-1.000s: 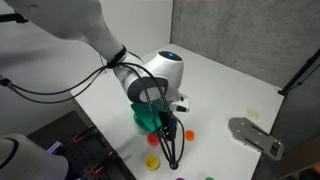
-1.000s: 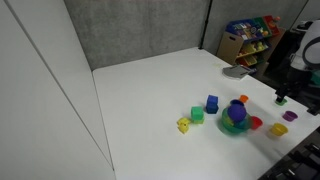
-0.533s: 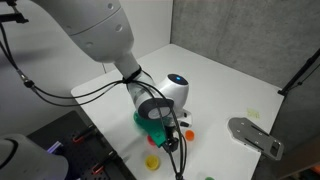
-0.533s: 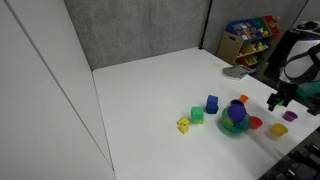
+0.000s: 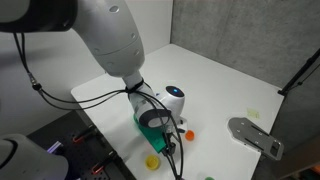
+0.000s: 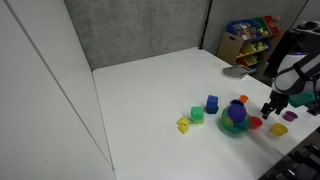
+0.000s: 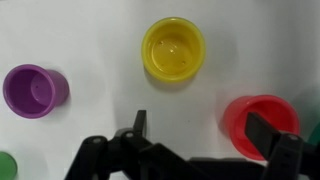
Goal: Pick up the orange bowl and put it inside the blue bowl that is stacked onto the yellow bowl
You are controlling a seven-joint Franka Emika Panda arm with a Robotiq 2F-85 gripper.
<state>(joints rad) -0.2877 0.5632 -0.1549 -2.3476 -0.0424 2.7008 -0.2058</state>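
Note:
The small orange bowl [image 6: 243, 99] sits on the white table just behind the teal bowl [image 6: 234, 124]; it also shows in an exterior view [image 5: 188, 134]. The tiny blue bowl [image 6: 237, 108] sits on top of the teal bowl, with a thin yellow-green rim of the yellow bowl [image 6: 235, 116] under it. My gripper [image 6: 270, 105] is open and empty, hovering to the right of these bowls. In the wrist view my open gripper [image 7: 203, 130] has one finger over a red bowl [image 7: 258, 125]. The orange bowl is out of the wrist view.
A separate plain yellow bowl [image 7: 173, 48] and a purple bowl [image 7: 33, 89] lie ahead of the fingers. Blue [image 6: 212, 103], green [image 6: 197, 115] and yellow [image 6: 184, 124] blocks stand left of the teal bowl. A toy shelf [image 6: 248, 38] stands behind the table.
My gripper has moved down and closer to the group of bowls. The bowls and blocks have not moved.

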